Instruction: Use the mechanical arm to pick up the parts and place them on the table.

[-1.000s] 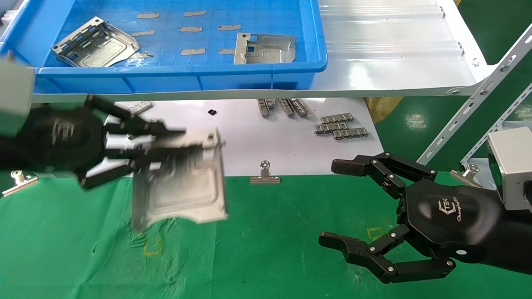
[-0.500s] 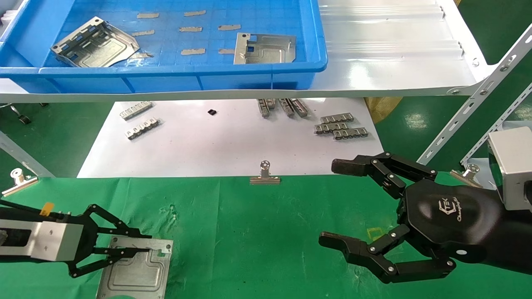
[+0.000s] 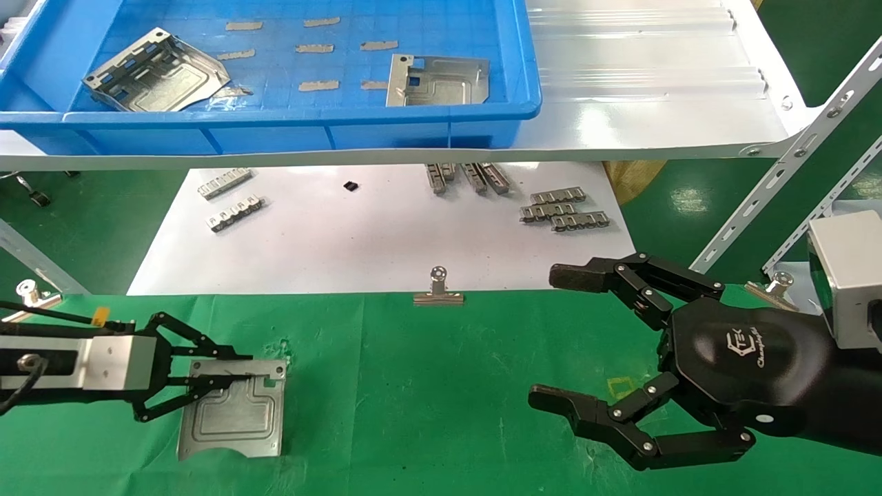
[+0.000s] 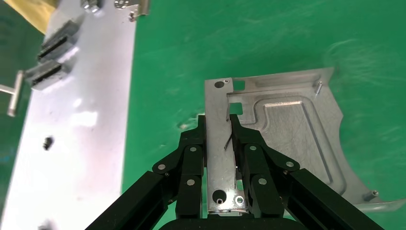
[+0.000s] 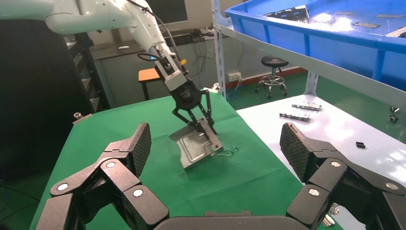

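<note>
Pinching stamped plate (image 3: 234, 417) flange in left gripper (image 3: 207, 379), lowering onto green table (image 3: 441, 386); right gripper (image 3: 586, 344) parked, fingers spread

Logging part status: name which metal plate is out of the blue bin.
The plate on the green table, gripped by the left gripper; the other two lie in the bin.

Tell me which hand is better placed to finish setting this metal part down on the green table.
Left. The left hand is already shut on the part's flange edge, with the plate low over the green table. The right hand hangs open over the table's far right, apart from any part.
</note>
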{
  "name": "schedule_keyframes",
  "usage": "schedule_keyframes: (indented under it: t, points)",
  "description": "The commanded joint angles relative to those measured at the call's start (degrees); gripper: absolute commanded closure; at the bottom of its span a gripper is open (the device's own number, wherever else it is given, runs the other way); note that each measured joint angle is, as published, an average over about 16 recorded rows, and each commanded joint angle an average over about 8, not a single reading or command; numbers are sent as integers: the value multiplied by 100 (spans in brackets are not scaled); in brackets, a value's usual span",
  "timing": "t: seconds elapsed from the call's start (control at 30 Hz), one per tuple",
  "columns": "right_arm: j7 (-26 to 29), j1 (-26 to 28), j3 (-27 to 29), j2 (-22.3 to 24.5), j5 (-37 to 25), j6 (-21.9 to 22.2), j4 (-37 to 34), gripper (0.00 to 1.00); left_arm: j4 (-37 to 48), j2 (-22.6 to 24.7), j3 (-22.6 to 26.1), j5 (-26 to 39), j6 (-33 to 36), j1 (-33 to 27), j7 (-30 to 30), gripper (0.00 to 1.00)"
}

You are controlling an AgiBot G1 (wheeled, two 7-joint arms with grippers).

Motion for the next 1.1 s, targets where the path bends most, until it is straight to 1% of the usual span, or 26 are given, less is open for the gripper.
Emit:
schedule_keyframes:
  t: [0.03,0.2,0.3,0.4,0.6,0.67,0.83,1.1]
  points:
    - [0,0,0,0,0,0,0,0,122,56,-2,8,-39,-10,66,0]
    - [0,0,0,0,0,0,0,0,324,167,2,11,41,-73,214,0]
    - [0,0,0,0,0,0,0,0,464,210,-16,-52,182,-122,180,0]
    - [0,0,0,0,0,0,0,0,593,216,-45,-233,358,-118,-52,0]
    - [0,0,0,0,0,0,0,0,637,54,-70,-826,520,142,-880,0]
    - [0,-1,0,0,0,0,0,0,616,-13,-67,-985,525,260,-1076,0]
    - [0,-2,0,1,0,2,-1,0,593,-75,-50,-1148,537,409,-1231,0]
    - [0,-1,0,1,0,1,-1,0,459,-71,-134,-1111,509,411,-1255,0]
